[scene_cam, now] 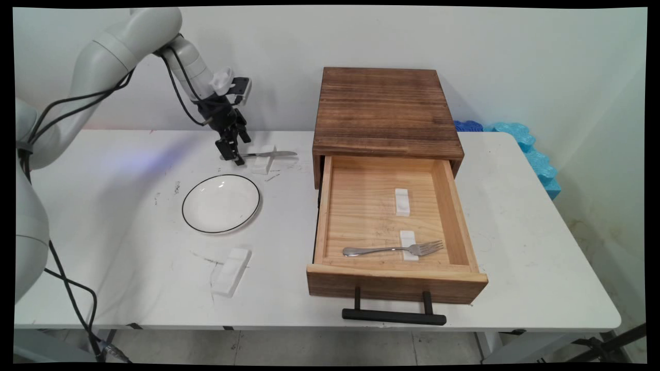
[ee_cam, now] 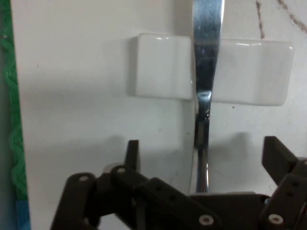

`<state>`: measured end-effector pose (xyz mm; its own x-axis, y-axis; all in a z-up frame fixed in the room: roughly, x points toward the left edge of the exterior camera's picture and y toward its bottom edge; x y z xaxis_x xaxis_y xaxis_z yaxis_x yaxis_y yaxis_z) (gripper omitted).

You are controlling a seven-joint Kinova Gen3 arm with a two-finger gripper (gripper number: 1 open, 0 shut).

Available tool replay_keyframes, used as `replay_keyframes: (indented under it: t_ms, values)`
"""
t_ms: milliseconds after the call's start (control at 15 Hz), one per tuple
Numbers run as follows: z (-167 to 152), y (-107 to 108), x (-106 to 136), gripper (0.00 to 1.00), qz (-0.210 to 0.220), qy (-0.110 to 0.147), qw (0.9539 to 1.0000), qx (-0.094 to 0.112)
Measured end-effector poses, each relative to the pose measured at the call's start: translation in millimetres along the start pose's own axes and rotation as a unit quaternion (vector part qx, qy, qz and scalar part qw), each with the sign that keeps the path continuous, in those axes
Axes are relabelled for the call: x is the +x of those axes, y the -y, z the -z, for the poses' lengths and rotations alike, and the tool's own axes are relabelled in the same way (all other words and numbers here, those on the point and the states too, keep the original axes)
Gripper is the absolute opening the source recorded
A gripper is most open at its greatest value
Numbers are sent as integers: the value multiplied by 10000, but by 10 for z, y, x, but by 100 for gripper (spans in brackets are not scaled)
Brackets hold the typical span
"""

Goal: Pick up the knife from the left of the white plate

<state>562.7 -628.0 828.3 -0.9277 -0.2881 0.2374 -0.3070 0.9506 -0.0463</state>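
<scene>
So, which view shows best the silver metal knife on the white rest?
The hand view: the silver metal knife fills it, lying across the white ceramic rest. The main view shows it small, beside the tool.

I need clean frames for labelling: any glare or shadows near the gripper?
Hand view: bright glare streaks the knife, and soft shadows sit under the white rest and beside the gripper. Main view: the plate shows a faint sheen.
</scene>
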Motion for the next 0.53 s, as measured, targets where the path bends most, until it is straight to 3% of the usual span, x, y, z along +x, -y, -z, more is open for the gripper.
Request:
replay_keyframes:
  t_ms: [67,133,533]
  values:
    - [-16,3,-7,100,-3,-5,10000,0]
    - [-26,5,-10,0,-8,-10,10000,-2]
    - [-94,30,-32,0,-82,-6,10000,-2]
